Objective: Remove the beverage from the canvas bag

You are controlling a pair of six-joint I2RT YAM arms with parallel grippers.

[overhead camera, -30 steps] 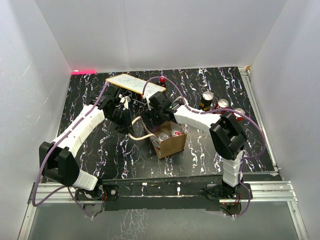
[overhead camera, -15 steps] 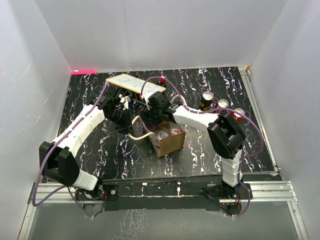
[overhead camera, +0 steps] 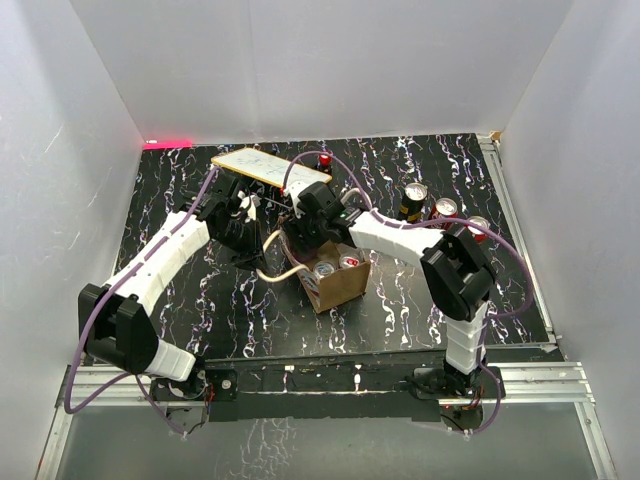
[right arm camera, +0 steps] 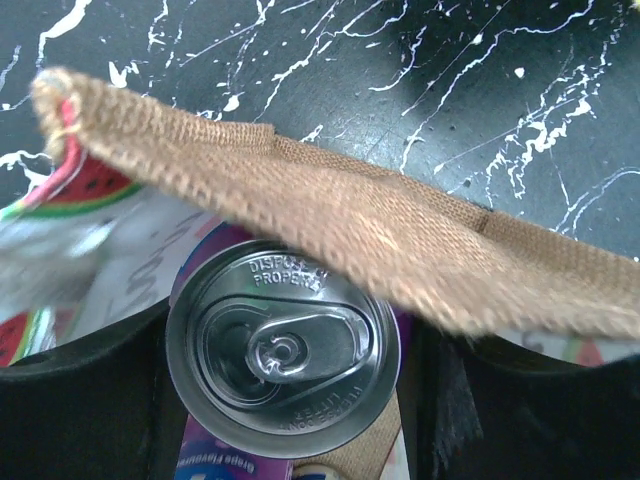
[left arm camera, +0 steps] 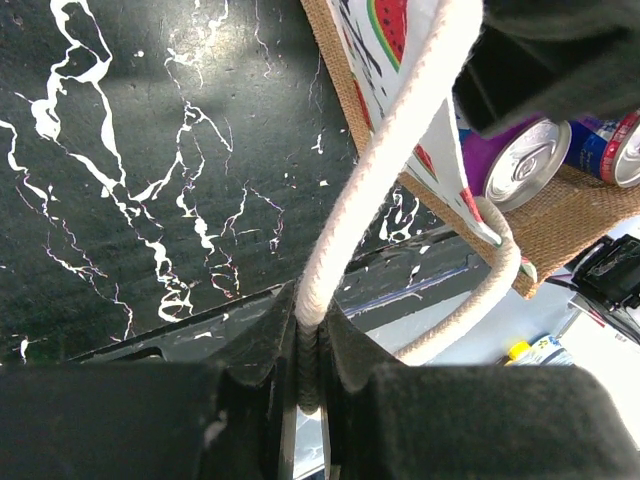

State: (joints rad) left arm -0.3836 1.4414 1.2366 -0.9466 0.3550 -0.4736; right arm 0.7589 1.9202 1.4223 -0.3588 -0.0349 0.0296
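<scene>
Here, clamped in left gripper (left arm camera: 310, 345): rope handle (left arm camera: 400, 130); straddled by right gripper (right arm camera: 290, 360), grip undeterminable: purple can (right arm camera: 283, 345), overlapped above by rim of canvas bag (right arm camera: 330, 225).

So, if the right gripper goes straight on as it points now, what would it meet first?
The right gripper would probably meet the purple can inside the canvas bag; depth is unclear.

the top camera sits high above and behind the arm bases, looking down over the whole table (overhead camera: 170, 185), with the canvas bag (overhead camera: 345, 288) small near its middle. the left wrist camera is low and close beside the bag, looking along the left gripper (left arm camera: 310, 345) up the pinched rope handle (left arm camera: 390, 150). the right wrist camera looks down at a slant from just above the bag's rim, the right gripper (right arm camera: 285, 400) hugging a purple can (right arm camera: 282, 345); all three views share the bag.
</scene>
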